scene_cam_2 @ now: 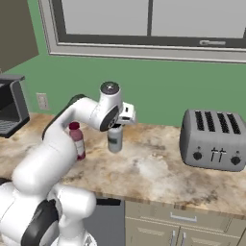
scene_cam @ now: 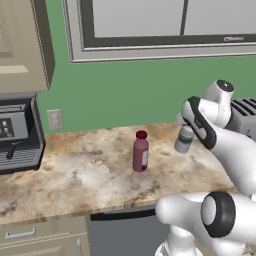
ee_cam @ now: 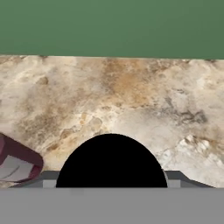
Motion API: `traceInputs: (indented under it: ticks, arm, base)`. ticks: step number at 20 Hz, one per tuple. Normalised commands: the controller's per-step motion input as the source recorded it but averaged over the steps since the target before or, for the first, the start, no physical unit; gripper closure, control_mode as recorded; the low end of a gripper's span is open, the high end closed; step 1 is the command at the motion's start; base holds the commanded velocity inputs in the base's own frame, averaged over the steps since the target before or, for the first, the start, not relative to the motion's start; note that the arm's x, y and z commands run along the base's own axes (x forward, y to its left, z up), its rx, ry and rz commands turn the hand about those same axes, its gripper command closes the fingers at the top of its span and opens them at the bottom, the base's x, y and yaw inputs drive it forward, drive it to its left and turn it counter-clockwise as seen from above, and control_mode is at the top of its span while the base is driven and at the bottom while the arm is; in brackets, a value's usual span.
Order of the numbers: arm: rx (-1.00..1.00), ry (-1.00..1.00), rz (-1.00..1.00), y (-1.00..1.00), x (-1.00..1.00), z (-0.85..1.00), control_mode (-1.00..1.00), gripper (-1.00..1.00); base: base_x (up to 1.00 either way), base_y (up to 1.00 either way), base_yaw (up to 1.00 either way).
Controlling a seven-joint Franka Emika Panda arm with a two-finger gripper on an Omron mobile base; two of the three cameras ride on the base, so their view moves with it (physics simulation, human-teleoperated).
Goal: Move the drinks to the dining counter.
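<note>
The pale grey bottle [scene_cam_2: 115, 139] looks light, rigid and smooth, so we judge its black cap [ee_cam: 111, 161] the place to grip; we cannot tell whether the gripper [scene_cam_2: 116, 126] above it is closed.

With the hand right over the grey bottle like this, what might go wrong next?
1. The gripper sits atop the pale grey bottle, whose black cap blocks the hand view; the grasp cannot be judged, so a lift may slip.
2. The dark red bottle stands beside it; the arm's swing may topple it.
3. The toaster sits on the other side, narrowing the exit path.
</note>
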Motion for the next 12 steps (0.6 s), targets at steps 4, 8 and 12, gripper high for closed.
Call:
traceInputs:
  ticks: [4, 8, 12]
  arm:
    - [0.02, -0.12, 0.17, 0.00, -0.63, 0.55, -1.00, 1.00]
    - [0.00, -0.06, 0.19, 0.03, -0.66, 0.44, -1.00, 1.00]
    - [0.00, -0.02, 0.20, 0.09, -0.63, 0.31, -1.00, 1.00]
  base:
    - [0.00, 0.00, 0.00]
    - [0.00, 0.00, 0.00]
    - [0.00, 0.00, 0.00]
